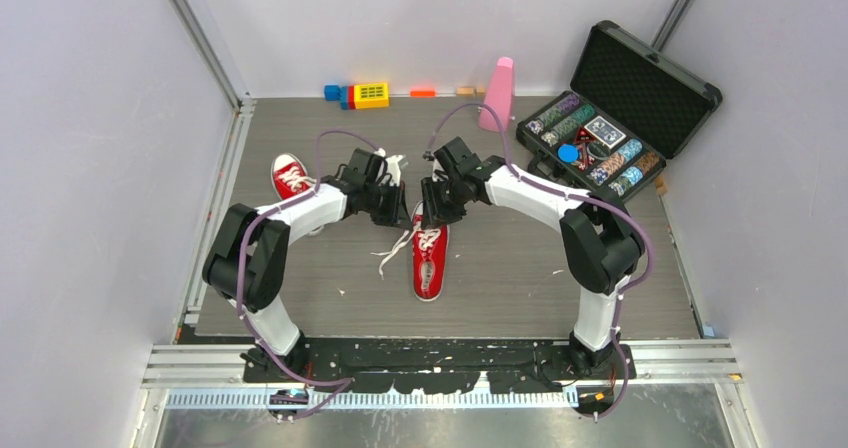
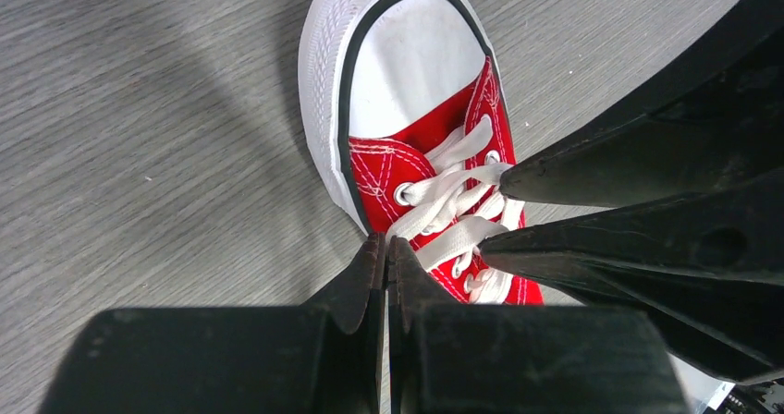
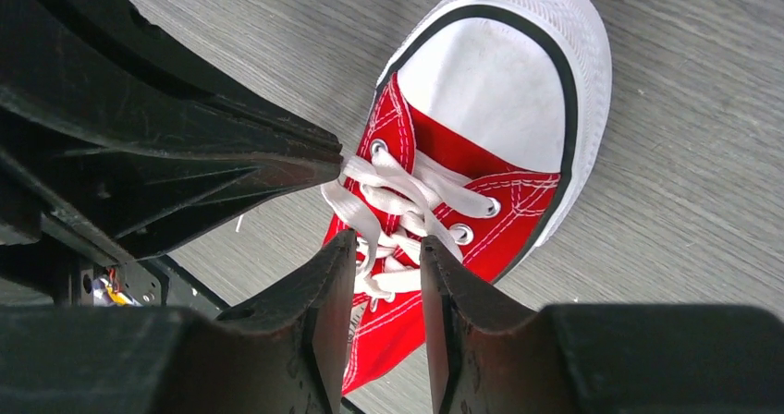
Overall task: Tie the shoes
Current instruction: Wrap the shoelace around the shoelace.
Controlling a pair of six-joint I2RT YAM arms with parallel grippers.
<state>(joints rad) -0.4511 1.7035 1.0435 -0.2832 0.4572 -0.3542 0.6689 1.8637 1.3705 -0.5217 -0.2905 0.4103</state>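
Setting: grey wood-grain tabletop (image 1: 560,268) inside a pale-walled booth, aluminium rails along the edges.

Left gripper (image 2: 386,248): clenched, black tapered fingers pressed flat together, tips pinching a strand of the white laces (image 3: 398,188) by the upper eyelets. Left arm (image 1: 300,208): white forearm shell, elbow bent outward, reaching inward to centre table, purple cable looped alongside.

Right gripper (image 3: 388,248): released, matte black fingers parted by a narrow gap, poised over the lacing, strands visible between them; contact with the strands not discernible. Right arm (image 1: 530,193): mirror pose, elbow out to the right, wrist tipped down, nose to nose with the left one.

Near shoe (image 1: 431,258): centre table, directly under both grippers. Red canvas with white stitching; flat woven lacing through metal eyelets; smooth white rubber toe cap (image 3: 499,91) edged by a black stripe, ribbed white bumper around it. Loose lace end (image 1: 392,253) trailing on the tabletop just left of the sole.

Second shoe (image 1: 290,176): same kind, far left, well apart, partly behind the left forearm.

Poker-chip case (image 1: 625,118): black, lid open, foam-lined, rows of chips, far right.

Pink tapered object (image 1: 497,93): upright near the back wall.

Coloured blocks (image 1: 370,94): in a row along the back edge.
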